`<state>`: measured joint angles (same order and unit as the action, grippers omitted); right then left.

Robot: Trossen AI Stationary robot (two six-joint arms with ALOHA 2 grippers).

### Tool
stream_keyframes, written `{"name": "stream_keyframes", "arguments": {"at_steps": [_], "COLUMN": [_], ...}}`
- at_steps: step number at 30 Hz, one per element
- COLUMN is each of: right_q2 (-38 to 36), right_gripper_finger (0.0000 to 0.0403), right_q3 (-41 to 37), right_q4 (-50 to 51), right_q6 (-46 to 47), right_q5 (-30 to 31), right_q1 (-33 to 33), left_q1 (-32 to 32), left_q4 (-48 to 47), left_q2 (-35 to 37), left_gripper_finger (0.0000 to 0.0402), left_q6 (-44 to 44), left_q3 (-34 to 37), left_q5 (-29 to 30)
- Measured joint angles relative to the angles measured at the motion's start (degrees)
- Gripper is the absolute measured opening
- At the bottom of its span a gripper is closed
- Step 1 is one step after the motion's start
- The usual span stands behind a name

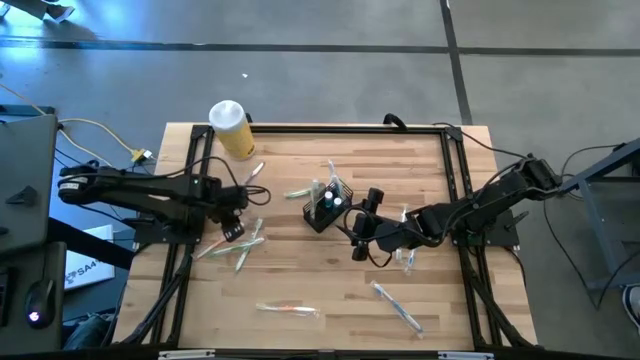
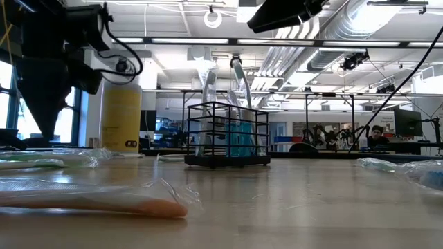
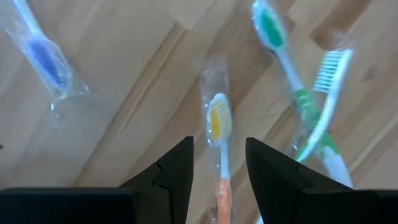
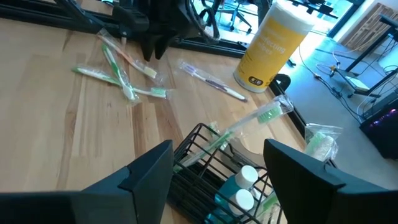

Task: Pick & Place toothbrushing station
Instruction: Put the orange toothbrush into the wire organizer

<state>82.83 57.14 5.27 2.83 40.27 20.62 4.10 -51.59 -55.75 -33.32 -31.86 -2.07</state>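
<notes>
- The toothbrushing station [image 1: 327, 205], a small black wire caddy, stands upright near the middle of the wooden desk [image 1: 300, 270], a little toward its far edge
- Inside the caddy sit wrapped toothbrushes leaning out of the top and blue bottles with white caps [image 4: 245, 186]; in the low view the blue shows through the bars [image 2: 232, 138]
- The right gripper [image 1: 362, 222] hovers just beside the caddy on its right, with its jaws spread wide and nothing between them; in the right wrist view the two dark fingers [image 4: 149, 171] frame the caddy's wire rim [image 4: 199, 146] without touching it
- The left gripper [image 1: 232, 228] hangs over the left part of the desk, pointing down at a cluster of wrapped toothbrushes [image 1: 240, 245]
- In the left wrist view its jaws stand partly open on either side of an orange-handled toothbrush [image 3: 219, 155] in a clear wrapper; the fingers [image 3: 171, 177] do not press on it and it lies flat on the wood
- Beside that brush lie two green and white toothbrushes [image 3: 311, 106] crossing each other, and a blue one [image 3: 43, 56] apart on the other side
- A yellow cylindrical jar with a white lid [image 1: 231, 128] stands at the far left corner of the desk, well apart from the caddy
- More wrapped toothbrushes lie loose: one near the front edge [image 1: 285, 309], another toward the front right [image 1: 397, 305]
- In the low view an orange-handled wrapped brush [image 2: 104, 202] lies closest to the camera
</notes>
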Motion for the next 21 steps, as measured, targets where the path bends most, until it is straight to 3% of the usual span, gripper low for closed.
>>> {"name": "stream_keyframes", "arguments": {"at_steps": [9, 21], "right_q2": [0.00, 0.00], "right_gripper_finger": [0.0243, 0.0243], "right_q3": [0.00, 0.00], "right_q4": [0.88, 1.87], "right_q6": [0.72, 1.95], "right_q5": [-0.24, -0.35], "right_q1": [0.00, 0.00], "left_q1": [-0.02, -1.24], "left_q4": [-0.83, 4.81], "left_q2": [-8.62, -21.36], "left_gripper_finger": [0.0141, 0.0141], "left_q6": [-1.59, 3.00], "left_q3": [0.00, -0.32], "left_q5": [-5.18, -5.19]}}
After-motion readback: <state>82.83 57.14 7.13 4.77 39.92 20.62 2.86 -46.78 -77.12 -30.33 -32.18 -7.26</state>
